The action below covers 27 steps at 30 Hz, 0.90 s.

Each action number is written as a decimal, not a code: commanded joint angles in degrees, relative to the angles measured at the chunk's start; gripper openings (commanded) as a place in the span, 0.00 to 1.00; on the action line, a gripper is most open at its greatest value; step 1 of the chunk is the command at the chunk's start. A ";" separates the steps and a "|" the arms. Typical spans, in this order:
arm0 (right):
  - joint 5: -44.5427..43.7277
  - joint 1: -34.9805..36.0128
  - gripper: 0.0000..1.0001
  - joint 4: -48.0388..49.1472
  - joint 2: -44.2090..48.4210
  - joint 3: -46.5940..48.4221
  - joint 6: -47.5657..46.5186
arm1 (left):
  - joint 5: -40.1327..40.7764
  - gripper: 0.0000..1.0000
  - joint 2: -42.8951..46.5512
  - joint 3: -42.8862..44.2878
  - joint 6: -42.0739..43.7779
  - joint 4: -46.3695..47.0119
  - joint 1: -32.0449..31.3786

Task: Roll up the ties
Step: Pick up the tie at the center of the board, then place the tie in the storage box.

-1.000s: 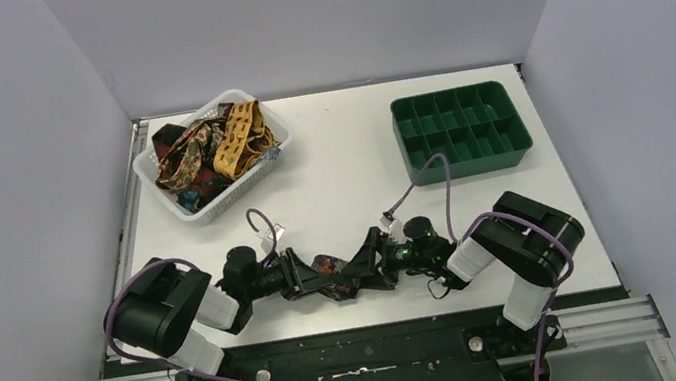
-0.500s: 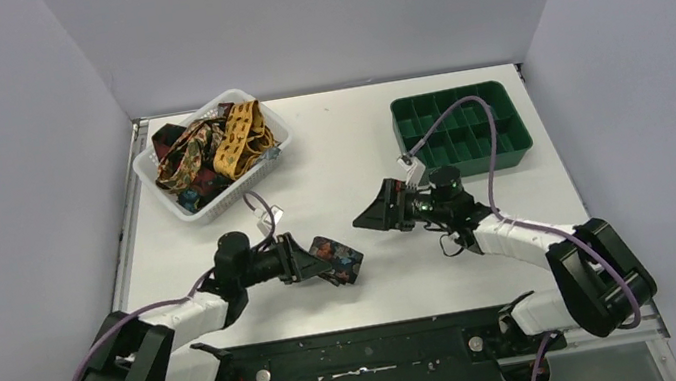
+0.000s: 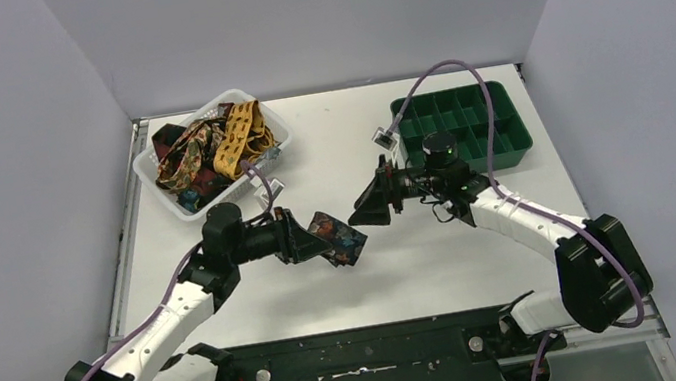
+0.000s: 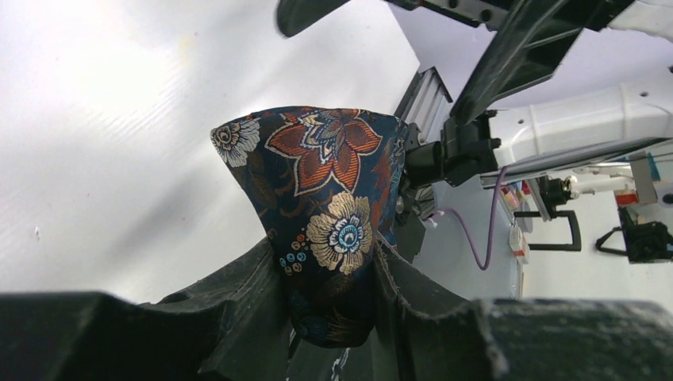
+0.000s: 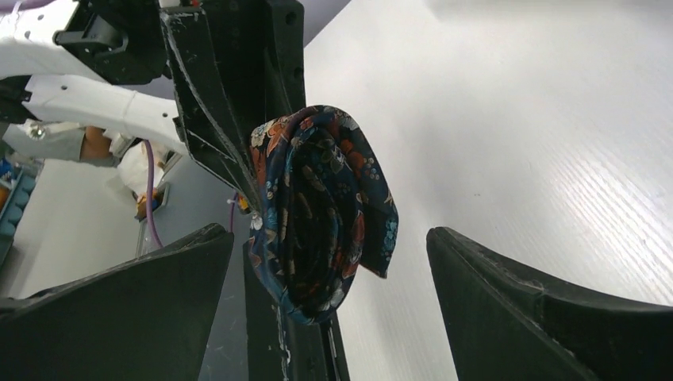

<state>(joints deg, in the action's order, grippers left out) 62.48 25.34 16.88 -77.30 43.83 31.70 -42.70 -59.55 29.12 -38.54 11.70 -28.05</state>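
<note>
One rolled tie (image 3: pixel 338 239), dark with floral print, is pinched by the left pincer (image 4: pixel 325 258) over the middle of the table (image 3: pixel 356 137); the roll sits between both fingers, its end projecting beyond them; right pincer (image 3: pixel 365 215) spread wide, just beside the roll and facing it, not touching; other ties (image 3: pixel 207 154) heaped in a white basket (image 3: pixel 150 178), far left; green tray (image 3: pixel 465 169), far right, well apart.

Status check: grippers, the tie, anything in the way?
Left gripper shut on rolled floral tie. Right gripper open, facing the roll. Right arm between roll and green tray.
</note>
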 commanded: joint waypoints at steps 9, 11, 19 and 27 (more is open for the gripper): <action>10.10 6.71 1.00 -16.71 -6.88 12.54 -16.74 | -3.76 0.00 2.51 8.50 7.64 -8.77 -2.97; 11.62 7.71 1.00 -16.71 -7.45 12.56 -16.76 | -3.18 0.00 2.97 8.62 7.89 -8.79 -2.97; 12.45 12.32 0.90 -15.48 -9.61 11.95 -14.57 | -2.40 0.00 3.85 8.72 8.79 -7.32 -2.97; 15.09 12.27 0.65 -7.81 -10.03 9.94 -7.78 | -2.81 0.00 5.92 8.58 9.48 -6.70 -2.98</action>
<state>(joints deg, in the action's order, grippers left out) 74.28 37.58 2.63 -87.33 53.98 20.56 -44.77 -55.31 34.79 -30.74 2.81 -30.81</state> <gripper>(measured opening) 0.713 0.319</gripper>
